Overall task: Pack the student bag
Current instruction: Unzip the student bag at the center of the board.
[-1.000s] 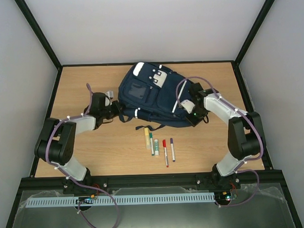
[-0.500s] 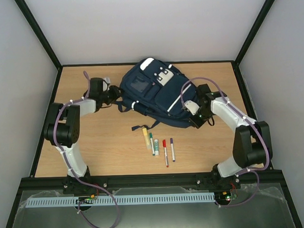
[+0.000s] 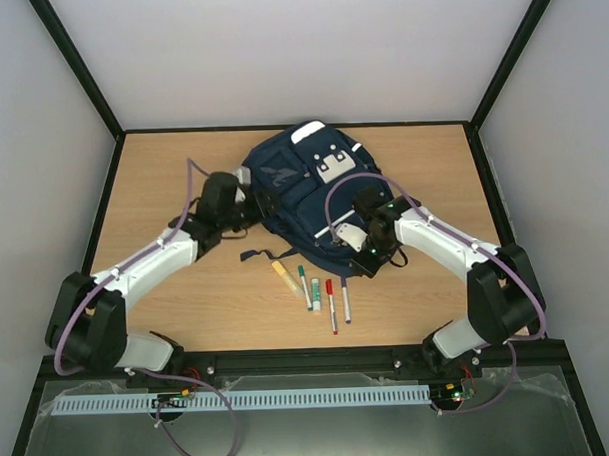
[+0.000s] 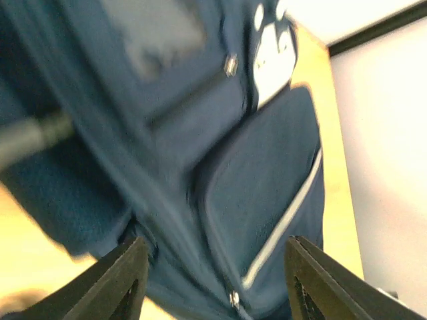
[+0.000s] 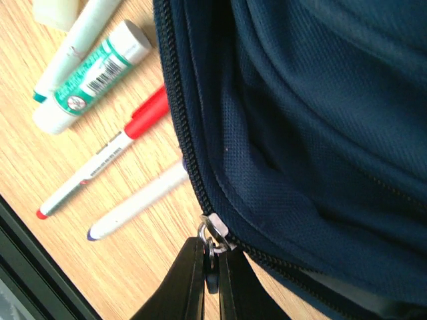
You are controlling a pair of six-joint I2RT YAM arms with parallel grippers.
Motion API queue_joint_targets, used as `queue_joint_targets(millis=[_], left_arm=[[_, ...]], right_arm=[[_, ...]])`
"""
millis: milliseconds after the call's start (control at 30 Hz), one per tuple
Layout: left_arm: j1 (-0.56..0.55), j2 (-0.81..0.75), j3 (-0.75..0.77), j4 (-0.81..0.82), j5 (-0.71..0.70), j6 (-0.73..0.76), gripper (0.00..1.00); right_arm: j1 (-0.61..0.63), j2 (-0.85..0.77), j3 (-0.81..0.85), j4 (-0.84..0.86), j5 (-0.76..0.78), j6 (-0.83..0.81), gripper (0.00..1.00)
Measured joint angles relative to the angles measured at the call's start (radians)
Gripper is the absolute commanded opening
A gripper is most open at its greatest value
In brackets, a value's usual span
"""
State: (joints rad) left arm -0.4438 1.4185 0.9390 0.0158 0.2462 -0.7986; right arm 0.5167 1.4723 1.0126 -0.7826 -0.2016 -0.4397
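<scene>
Likely the unzipping step. The student bag [image 3: 305, 183] lies with 4 pens [image 3: 330, 305] just beside its near edge. Your right gripper [image 5: 212, 259] pinches its zipper pull [image 5: 211, 233]; your left gripper [image 4: 217, 247] gapes wide at its side. Next, draw the pull along the track.

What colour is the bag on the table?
The bag is navy blue, seen best in the top view.

Navy bag [image 3: 303, 193] with white stripe and light grey patches, pale woodgrain table [image 3: 173, 173], yellow highlighter [image 3: 284, 276], white-bodied green pen [image 3: 305, 286], red pen [image 3: 330, 305], purple pen [image 3: 345, 298], green-white barcoded tube [image 5: 93, 73].
</scene>
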Motion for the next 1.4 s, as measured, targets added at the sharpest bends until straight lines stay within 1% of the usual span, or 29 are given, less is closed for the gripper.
queue_joint_targets(millis=[133,200,300,400,567,633,667,700,867,900,1067,1267,1400], left_arm=[[-0.115,-0.035,-0.107,-0.026,0.003,-0.090,0.57],[-0.181,-0.028,-0.120,-0.055,-0.018,-0.136,0.57],[-0.268,-0.016,-0.118,-0.053,-0.037,-0.196,0.56],[-0.334,0.030,-0.116,-0.032,-0.038,-0.264,0.51],[-0.384,0.156,-0.101,0.009,-0.033,-0.355,0.45],[-0.404,0.201,-0.090,0.022,-0.033,-0.378,0.40],[-0.414,0.221,-0.081,0.028,-0.034,-0.388,0.35],[-0.418,0.233,-0.074,0.031,-0.036,-0.396,0.31],[-0.426,0.258,-0.057,0.047,-0.048,-0.418,0.04],[-0.427,0.259,-0.056,0.045,-0.054,-0.417,0.03],[-0.416,0.261,-0.049,0.041,-0.062,-0.399,0.03],[-0.388,0.220,-0.049,0.006,-0.056,-0.345,0.02],[-0.345,0.155,-0.056,-0.014,-0.056,-0.296,0.02]], right_arm=[[0.027,0.051,0.037,0.002,-0.029,0.024,0.01],[0.032,0.068,0.053,0.002,-0.047,0.036,0.01],[0.041,0.077,0.066,0.003,-0.068,0.053,0.01],[0.054,0.087,0.072,0.006,-0.082,0.066,0.01],[0.071,0.093,0.072,0.017,-0.098,0.085,0.01],[0.074,0.093,0.072,0.018,-0.099,0.087,0.01],[0.074,0.093,0.072,0.018,-0.097,0.088,0.01],[0.074,0.093,0.072,0.018,-0.096,0.089,0.01],[0.074,0.093,0.071,0.018,-0.075,0.088,0.01],[0.074,0.093,0.069,0.018,-0.066,0.086,0.01],[0.036,0.087,0.060,0.018,-0.020,0.061,0.01],[-0.173,0.091,0.079,-0.043,0.008,-0.014,0.01],[-0.260,0.116,0.117,-0.058,0.013,-0.071,0.01]])
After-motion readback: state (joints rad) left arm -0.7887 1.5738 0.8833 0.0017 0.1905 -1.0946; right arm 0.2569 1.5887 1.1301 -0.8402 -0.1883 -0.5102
